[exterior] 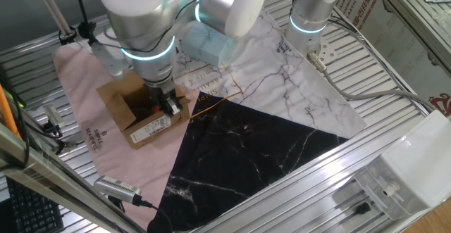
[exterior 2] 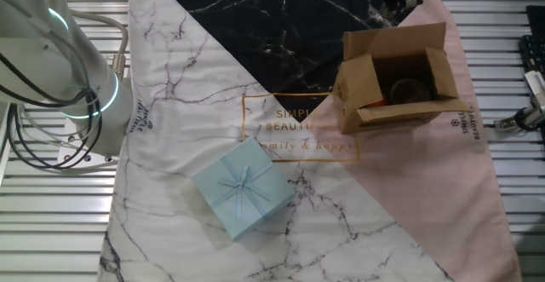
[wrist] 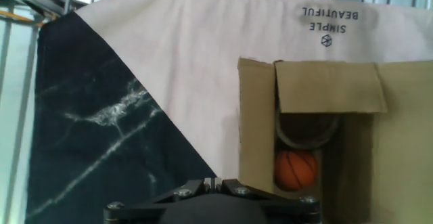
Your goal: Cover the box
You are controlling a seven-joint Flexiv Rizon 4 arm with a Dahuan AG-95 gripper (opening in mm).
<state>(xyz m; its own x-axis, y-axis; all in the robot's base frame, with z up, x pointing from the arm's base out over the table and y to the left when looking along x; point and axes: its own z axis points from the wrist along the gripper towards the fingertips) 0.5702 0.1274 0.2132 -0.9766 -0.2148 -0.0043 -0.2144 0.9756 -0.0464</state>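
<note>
The box (exterior: 137,112) is a small brown carton on the pink part of the cloth, with a white label (exterior: 152,127) on its long side. Its top is open. In the other fixed view the box (exterior 2: 396,82) has its flaps standing or splayed outward. In the hand view one flap (wrist: 330,86) leans over the opening, and an orange ball (wrist: 295,169) lies inside below a brownish ring (wrist: 308,135). My gripper (exterior: 168,106) hangs at the box's side nearest the black cloth. Its fingertips (wrist: 215,183) are pressed together, shut on nothing.
A pale blue gift package (exterior 2: 243,188) with a bow sits on the white marble part of the cloth, apart from the box. The black marble cloth section (exterior: 246,148) lies beside the gripper. A small camera with a cable is mounted on the frame at the slatted table edge.
</note>
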